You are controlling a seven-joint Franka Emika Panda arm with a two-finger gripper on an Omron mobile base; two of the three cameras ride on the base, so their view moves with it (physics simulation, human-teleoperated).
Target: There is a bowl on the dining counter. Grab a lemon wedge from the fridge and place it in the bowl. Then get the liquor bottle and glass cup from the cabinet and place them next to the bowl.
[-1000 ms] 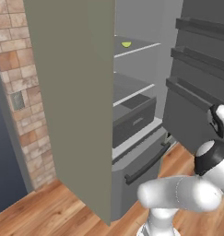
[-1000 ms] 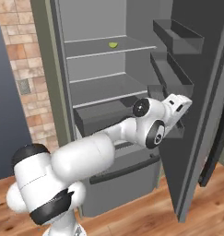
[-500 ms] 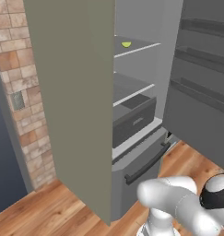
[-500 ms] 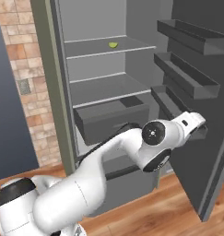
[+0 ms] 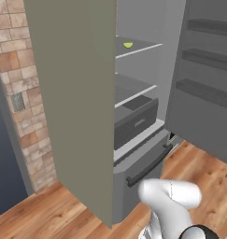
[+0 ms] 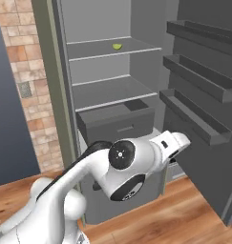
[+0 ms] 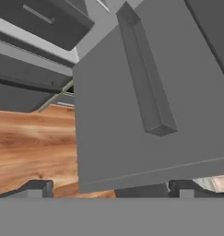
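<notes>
lemon wedge (image 6: 117,46): on the fridge (image 6: 112,90) upper shelf, near the middle.
handling: likely light, small, soft, slick rind; pinch across its curved sides.
hand (image 7: 109,188): fingers spread, empty, low by the door.

Grey fridge, yellow-green wedge, warm wood floor

The fridge (image 6: 112,90) is plain grey inside, shelves and drawer (image 6: 115,125) a darker grey; the lemon wedge (image 6: 117,46) is yellow-green. The brick wall (image 5: 17,93) mixes orange, tan and pale grey. The floor (image 7: 32,143) under the dark fingertips (image 7: 37,188) is streaked orange-brown wood.
</notes>
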